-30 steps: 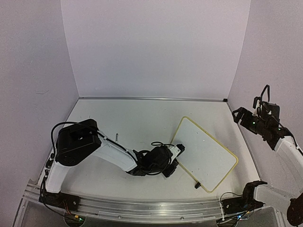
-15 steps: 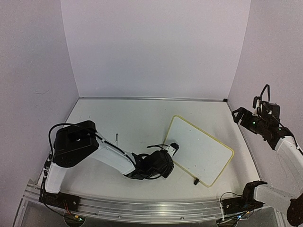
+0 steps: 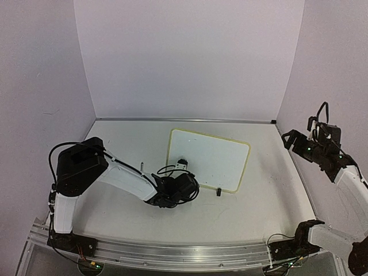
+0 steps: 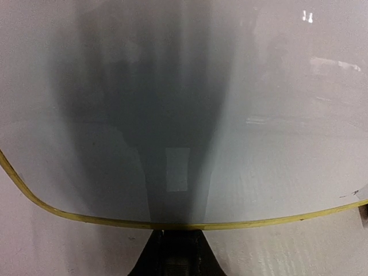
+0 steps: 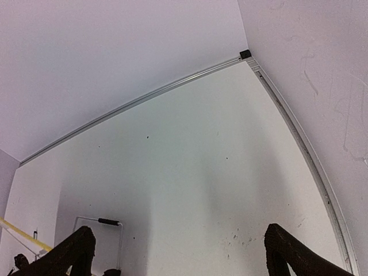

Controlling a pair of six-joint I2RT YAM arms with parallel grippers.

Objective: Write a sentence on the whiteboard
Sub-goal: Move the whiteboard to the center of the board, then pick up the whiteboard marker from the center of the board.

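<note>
Whiteboard (image 3: pixel 210 158) rests on the table (image 3: pixel 126 138), about mid-table and turned slightly askew. Its near-left edge is pinched in the left gripper (image 3: pixel 183 167), jaws drawn narrow on it (the left wrist view shows that yellow-rimmed edge running straight into the fingers). Right gripper (image 3: pixel 291 140) hovers at the far right, well apart from the board, jaws spread wide and holding nothing

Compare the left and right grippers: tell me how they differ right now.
The left gripper sits low over the table, while the right gripper hangs raised off to the right side. The left one's jaws are closed on the near edge of the whiteboard; the right one's jaws stand wide open, holding nothing. Both are black two-finger grippers.
</note>
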